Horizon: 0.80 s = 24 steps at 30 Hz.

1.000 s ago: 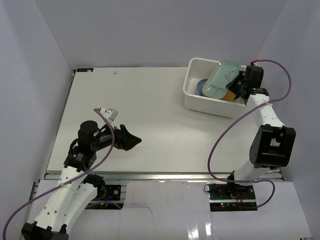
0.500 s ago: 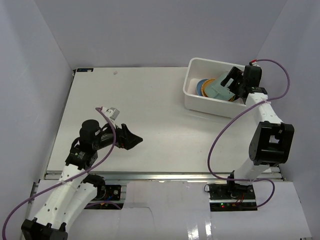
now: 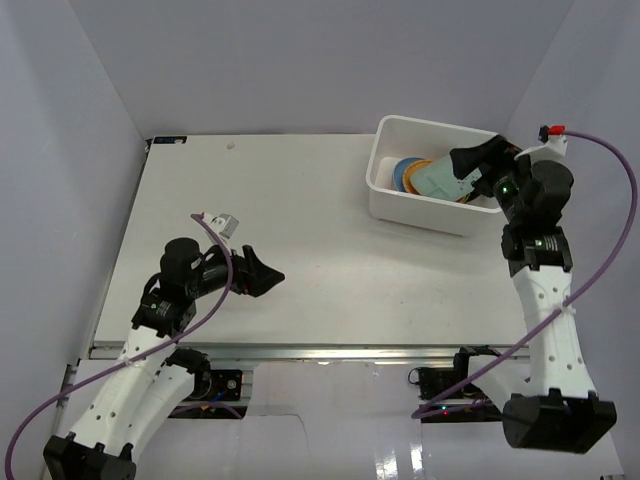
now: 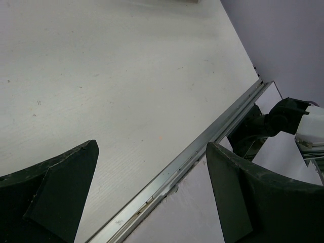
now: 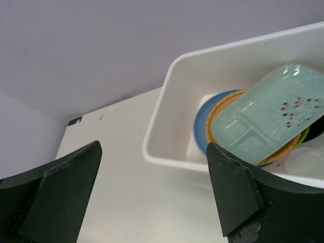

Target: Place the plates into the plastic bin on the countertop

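Note:
The white plastic bin (image 3: 384,195) stands at the back right of the countertop (image 3: 300,220). Inside it lies a stack of plates with the pale teal rectangular one (image 3: 436,178) tilted on top, over an orange-brown plate (image 5: 214,110) and a blue plate (image 3: 402,172). A lime green edge (image 5: 304,135) shows under the teal plate (image 5: 268,114). My right gripper (image 3: 466,166) hovers open above the bin's near right side, nothing between its fingers (image 5: 154,187). My left gripper (image 3: 268,277) is open and empty over the front left of the countertop, by the metal rail (image 4: 212,134).
Pale walls close in the countertop on the left, back and right. The bin's rim (image 5: 167,83) stands higher than the surface around it. The right arm's base (image 4: 283,119) sits beyond the front rail. Purple cables loop off both arms.
My right gripper opened and let go of the teal plate, which dropped onto the stack in the bin. That arm then drew back to the right and rose. The left arm barely moved.

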Each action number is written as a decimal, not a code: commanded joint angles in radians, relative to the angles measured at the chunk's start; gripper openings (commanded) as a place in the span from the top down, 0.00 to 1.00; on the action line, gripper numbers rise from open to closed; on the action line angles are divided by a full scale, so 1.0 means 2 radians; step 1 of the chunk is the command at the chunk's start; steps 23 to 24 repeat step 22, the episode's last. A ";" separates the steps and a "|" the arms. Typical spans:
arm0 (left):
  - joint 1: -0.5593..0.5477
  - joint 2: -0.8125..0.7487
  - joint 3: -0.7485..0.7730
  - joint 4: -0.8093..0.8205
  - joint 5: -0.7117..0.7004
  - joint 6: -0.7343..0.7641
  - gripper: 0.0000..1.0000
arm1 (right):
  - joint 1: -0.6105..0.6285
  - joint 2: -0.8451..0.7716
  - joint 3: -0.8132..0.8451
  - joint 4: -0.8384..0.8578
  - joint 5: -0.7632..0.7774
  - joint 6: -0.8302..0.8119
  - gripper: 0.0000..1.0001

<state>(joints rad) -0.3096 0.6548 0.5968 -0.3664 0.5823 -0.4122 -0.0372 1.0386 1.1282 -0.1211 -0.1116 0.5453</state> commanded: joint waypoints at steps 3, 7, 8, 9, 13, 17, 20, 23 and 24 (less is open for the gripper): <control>0.003 -0.033 0.010 -0.004 -0.004 -0.007 0.02 | 0.007 -0.126 -0.082 0.002 -0.124 0.040 0.10; 0.004 -0.047 0.078 0.013 0.029 -0.062 0.02 | 0.007 -0.229 -0.118 -0.026 -0.171 0.055 0.10; 0.003 -0.049 0.099 0.014 0.029 -0.068 0.02 | 0.007 -0.260 -0.114 -0.038 -0.175 0.050 0.10; 0.003 -0.052 0.140 0.013 0.016 -0.075 0.02 | 0.013 -0.273 -0.094 -0.076 -0.169 0.031 0.10; 0.003 -0.066 0.224 -0.004 -0.026 -0.074 0.02 | 0.035 -0.313 -0.051 -0.138 -0.111 -0.009 0.10; 0.003 -0.072 0.255 -0.017 -0.073 -0.068 0.02 | 0.047 -0.342 -0.022 -0.177 -0.018 -0.039 0.10; 0.003 -0.079 0.249 -0.017 -0.102 -0.074 0.02 | 0.049 -0.344 -0.020 -0.176 0.001 -0.046 0.10; 0.003 -0.071 0.249 -0.015 -0.103 -0.075 0.02 | 0.049 -0.344 -0.022 -0.172 0.007 -0.045 0.10; 0.003 -0.071 0.249 -0.015 -0.103 -0.075 0.02 | 0.049 -0.344 -0.022 -0.172 0.007 -0.045 0.10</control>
